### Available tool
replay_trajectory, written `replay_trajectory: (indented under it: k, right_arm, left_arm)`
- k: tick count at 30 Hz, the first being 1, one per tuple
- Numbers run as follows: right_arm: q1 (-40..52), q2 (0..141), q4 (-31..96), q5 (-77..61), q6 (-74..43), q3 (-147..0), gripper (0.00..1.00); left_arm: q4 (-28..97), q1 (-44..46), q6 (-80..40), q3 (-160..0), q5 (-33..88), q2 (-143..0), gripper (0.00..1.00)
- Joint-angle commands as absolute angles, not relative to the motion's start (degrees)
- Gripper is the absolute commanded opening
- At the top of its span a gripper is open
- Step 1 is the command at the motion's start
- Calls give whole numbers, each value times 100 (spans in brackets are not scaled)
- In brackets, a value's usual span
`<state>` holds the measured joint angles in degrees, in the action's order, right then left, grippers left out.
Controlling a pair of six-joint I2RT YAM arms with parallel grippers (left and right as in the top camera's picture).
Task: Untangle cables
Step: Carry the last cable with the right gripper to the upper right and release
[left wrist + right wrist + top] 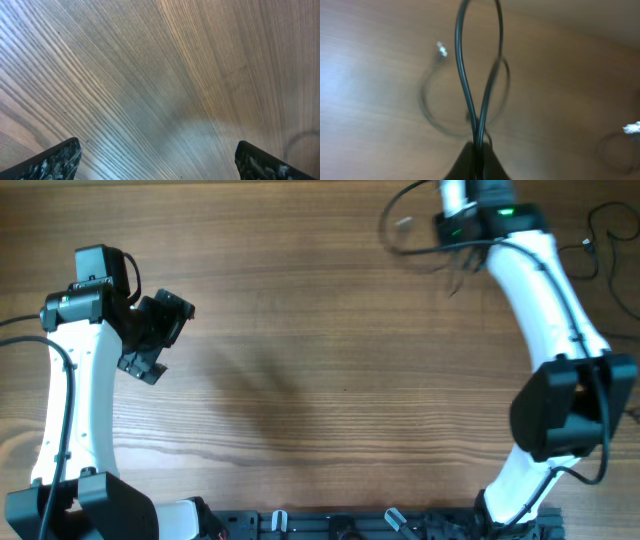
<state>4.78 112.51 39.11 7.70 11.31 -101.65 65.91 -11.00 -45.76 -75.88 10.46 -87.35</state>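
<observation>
- Right pincer (478,152): jaws closed, clamped on the cables (462,75) at the spot where two black strands cross.
- From the clamp upward: both strands rising toward the wrist camera as one tall, narrow loop, held off the wood.
- Beneath that loop: a fainter, thinner loop of the same cables hanging in the air (375,110), ending in a small clear plug (441,48) just left of the raised strands.
- Pale second plug (632,128): at the right edge of the wrist view, apart from the held strands; link to the bundle cannot be told.
- Overhead view: cables at the far right end of the surface, loose curves trailing left of the clamped spot.
- Right arm (545,290): white, stretched from the near edge to that far corner.
- Left pincer (159,162): jaws spread wide, nothing between them but bare wood grain; dark speckled fingers (55,162) in the lower corners of its wrist view.
- Left arm (75,390): at the left side of the surface, well apart from the cables.
</observation>
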Motion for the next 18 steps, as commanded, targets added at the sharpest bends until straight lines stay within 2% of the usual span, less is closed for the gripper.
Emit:
replay_trajectory:
  k: [1, 3, 5, 10, 11, 12, 13, 15, 18]
  right_arm:
    - [-263, 11271, 3164, 158, 2340, -10226, 5]
    - [-552, 11419, 2917, -508, 2827, -10226, 5]
    - [-707, 11725, 2932, -591, 2993, -10180, 5]
    - [-714, 12599, 3345, -596, 2209, -10154, 4]
    - [-716, 12715, 3339, -421, 1999, -10156, 8]
    - [-716, 12731, 3319, -113, 1715, -10156, 83]
    - [-716, 12691, 3315, 119, 1472, -10169, 100]
    - [-716, 12431, 3463, 340, 1007, -10237, 100]
    - [-716, 11316, 3968, 287, 537, -10278, 100]
  left_arm:
    - [6584, -1109, -4504, -7609, 993, -8680, 100]
    - [6584, -1109, -4504, -7609, 993, -8680, 100]
    - [6584, -1109, -4506, -7609, 993, -8680, 100]
    - [6584, -1109, -4506, -7609, 993, -8680, 100]
    - [6584, -1109, -4504, -7609, 993, -8680, 100]
    - [6584, -1109, -4504, -7609, 993, -8680, 100]
    - [6584, -1109, -4506, -7609, 993, -8680, 100]
    - [6584, -1109, -4506, -7609, 993, -8680, 100]
    - [6584, -1109, -4504, -7609, 993, -8680, 100]
